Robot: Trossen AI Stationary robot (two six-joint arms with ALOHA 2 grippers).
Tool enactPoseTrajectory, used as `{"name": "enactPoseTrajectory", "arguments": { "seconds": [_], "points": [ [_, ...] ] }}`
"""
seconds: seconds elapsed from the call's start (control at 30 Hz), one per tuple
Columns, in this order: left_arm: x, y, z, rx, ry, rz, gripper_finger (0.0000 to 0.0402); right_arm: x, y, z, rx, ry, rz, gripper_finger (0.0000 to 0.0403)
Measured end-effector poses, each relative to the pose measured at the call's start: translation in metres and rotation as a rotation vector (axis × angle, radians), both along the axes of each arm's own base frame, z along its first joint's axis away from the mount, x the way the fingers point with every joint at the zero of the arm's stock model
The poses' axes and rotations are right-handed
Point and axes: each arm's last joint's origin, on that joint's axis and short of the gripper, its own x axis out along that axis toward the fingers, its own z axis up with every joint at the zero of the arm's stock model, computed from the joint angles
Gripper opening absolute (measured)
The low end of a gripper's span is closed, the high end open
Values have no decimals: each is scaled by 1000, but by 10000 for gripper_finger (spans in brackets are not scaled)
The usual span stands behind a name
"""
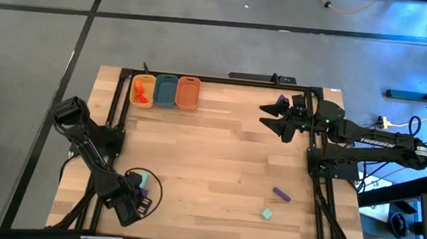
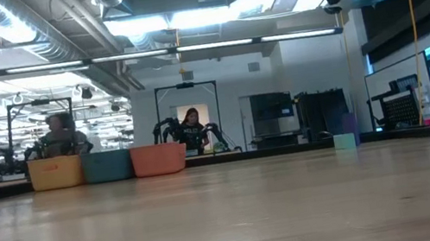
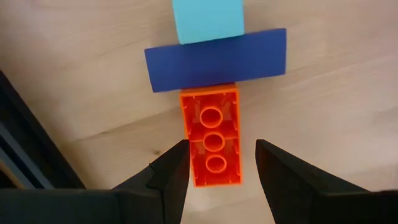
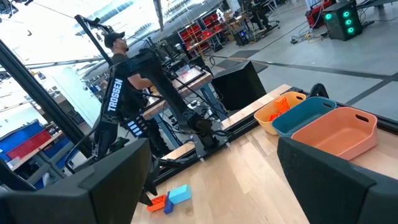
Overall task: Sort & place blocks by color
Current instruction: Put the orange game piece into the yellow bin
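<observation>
My left gripper [image 3: 217,163] is open near the table's near-left corner [image 1: 135,199], its fingers on either side of an orange-red block [image 3: 211,137] that lies hollow side up. A purple bar [image 3: 216,60] lies across that block's far end, with a mint cube [image 3: 208,18] beyond it. My right gripper [image 1: 275,118] hangs open above the table's far right; its wrist view shows the same three blocks [image 4: 168,199]. Another purple bar [image 1: 281,193] and mint cube [image 1: 266,214] lie near the near-right corner. Orange-red blocks [image 1: 139,92] sit in the yellow tub. My left gripper stands astride the orange-red block's near end [image 3: 214,171], fingers along its long sides, the block flat on the table. One fingertip [image 3: 180,155] lies right at the block's side; I cannot tell whether it touches. The other fingertip [image 3: 267,155] is apart from it.
Three tubs stand in a row at the far-left edge: yellow [image 1: 133,98], blue [image 1: 165,90], orange [image 1: 188,91]. Black frame rails run along the table's left, far and right sides. Bare wood lies between the tubs and the near blocks. People show in the room behind.
</observation>
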Motion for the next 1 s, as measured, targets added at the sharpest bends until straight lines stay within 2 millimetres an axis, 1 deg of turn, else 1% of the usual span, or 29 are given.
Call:
{"name": "enactPoseTrajectory", "arguments": {
  "seconds": [0.5, 1.0],
  "points": [
    [-2, 3, -3, 45, 21, -12, 175, 0, 0, 0, -26, 3, -1, 355],
    [-1, 2, -3, 45, 17, -29, 222, 0, 0, 0, -26, 3, -1, 355]
  ]
}}
